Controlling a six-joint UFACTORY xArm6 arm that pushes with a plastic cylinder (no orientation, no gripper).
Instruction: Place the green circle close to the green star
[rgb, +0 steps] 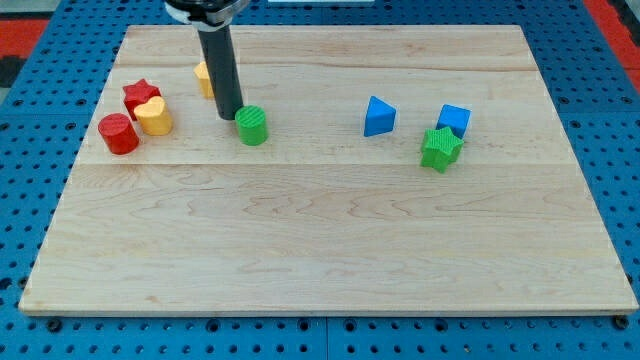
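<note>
The green circle (252, 126) is a short green cylinder on the wooden board, left of centre near the view's top. The green star (440, 148) lies far to the view's right of it, touching the blue cube (454, 120) just above it. My tip (230, 117) is at the lower end of the dark rod, right beside the green circle on its upper left, touching or almost touching it.
A blue triangle (379, 116) lies between the circle and the star, slightly above their line. At the view's left are a red star (141, 97), a yellow heart (154, 117) and a red cylinder (118, 134). A yellow block (204, 78) sits partly hidden behind the rod.
</note>
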